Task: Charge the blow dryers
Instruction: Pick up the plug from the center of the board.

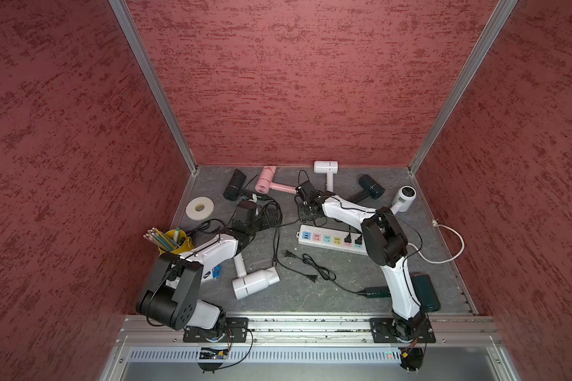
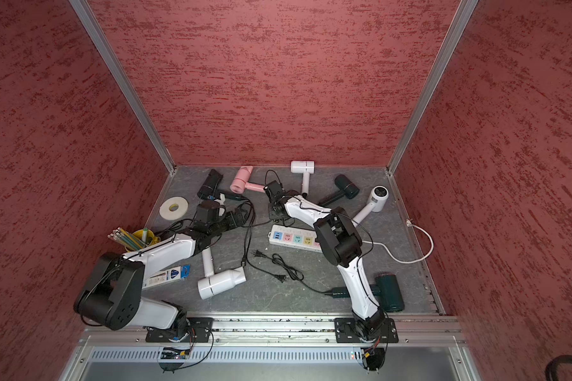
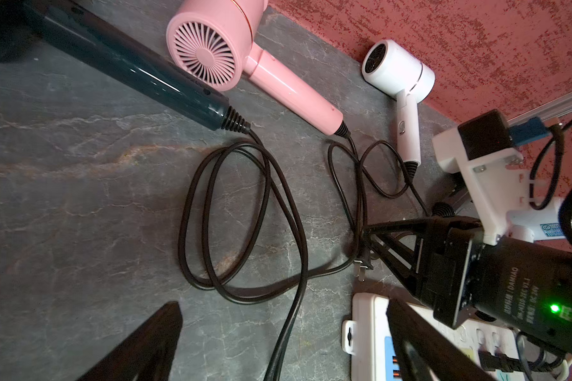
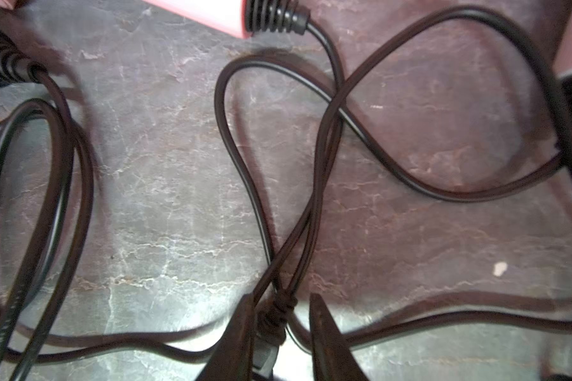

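Across the grey table [image 1: 311, 298] we count seven blow dryers [image 1: 254, 281], all lying flat and scattered from back to front. The white power strip [image 1: 314, 230] sits mid-table with only two seated plugs [image 1: 348, 238] in it, so we judge two dryers connected and five left to do. The left gripper [image 3: 283, 305] hangs wide open and empty above loose cords [image 3: 245, 214]. The right gripper [image 4: 281, 297] straddles a plug [image 4: 271, 325] just beyond the strip's end, near the pink dryer [image 3: 212, 49]. We cannot tell whether its narrowed jaws actually pinch it. Three more loose plugs [image 1: 288, 254] lie out front.
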Motion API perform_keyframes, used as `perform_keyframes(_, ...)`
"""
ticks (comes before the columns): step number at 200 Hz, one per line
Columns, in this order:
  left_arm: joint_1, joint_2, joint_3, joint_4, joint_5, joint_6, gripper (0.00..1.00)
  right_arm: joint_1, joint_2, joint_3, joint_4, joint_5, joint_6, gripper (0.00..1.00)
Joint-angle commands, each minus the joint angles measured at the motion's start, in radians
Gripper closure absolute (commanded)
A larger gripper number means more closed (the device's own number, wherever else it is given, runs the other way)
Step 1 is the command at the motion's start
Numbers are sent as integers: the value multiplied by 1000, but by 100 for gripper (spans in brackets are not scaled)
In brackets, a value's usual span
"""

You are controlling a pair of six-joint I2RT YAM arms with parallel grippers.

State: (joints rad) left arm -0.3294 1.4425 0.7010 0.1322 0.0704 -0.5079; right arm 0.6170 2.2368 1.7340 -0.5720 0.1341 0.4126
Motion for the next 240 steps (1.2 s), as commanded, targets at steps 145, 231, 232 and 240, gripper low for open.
perform_keyframes(145,2,-27,-15,21,1,8,1,-14,2,-60,68,-7,29,89)
perform_keyframes(231,-6,-68,-33,36,-3,12,0,-15,-247,-212,259,25,47,98)
perform_keyframes(232,-6,-67,-33,37,-3,12,0,-15,-248,-214,262,24,47,98)
perform_keyframes(240,-8,-66,-35,39,-3,13,0,-14,-279,-240,286,25,48,99)
